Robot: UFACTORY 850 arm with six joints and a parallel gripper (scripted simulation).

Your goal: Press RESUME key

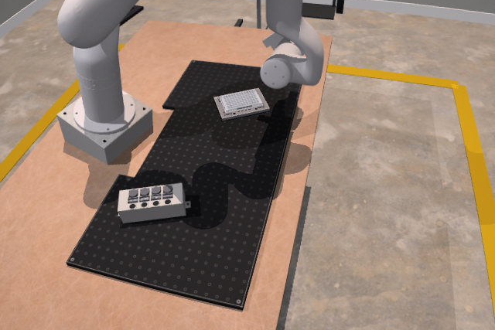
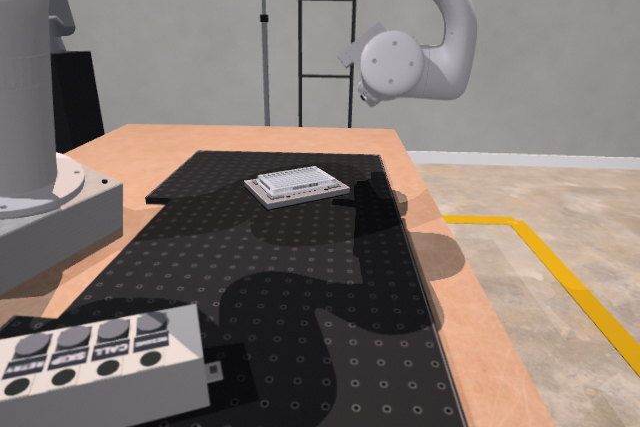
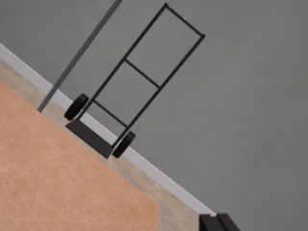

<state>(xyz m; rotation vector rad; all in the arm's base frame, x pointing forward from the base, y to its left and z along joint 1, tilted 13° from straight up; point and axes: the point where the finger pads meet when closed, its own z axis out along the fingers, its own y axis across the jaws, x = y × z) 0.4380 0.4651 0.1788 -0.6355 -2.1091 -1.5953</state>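
Grey and boxy, the operator panel (image 1: 151, 202) is sitting at the near left of the black perforated board (image 1: 207, 238), its four keys running left to right as RETRY (image 2: 32, 344), SKIP (image 2: 72, 337), CALL (image 2: 113, 329) and RESUME (image 2: 151, 322); every lamp is showing dark. Further along the board, a white well plate (image 1: 241, 103) is lying flat. Beyond it the arm's wrist (image 1: 275, 72) is hanging well above the board's far right edge. At the wrist view's bottom edge, the gripper (image 3: 218, 222) is showing only dark fingertips, closed together and gripping nothing.
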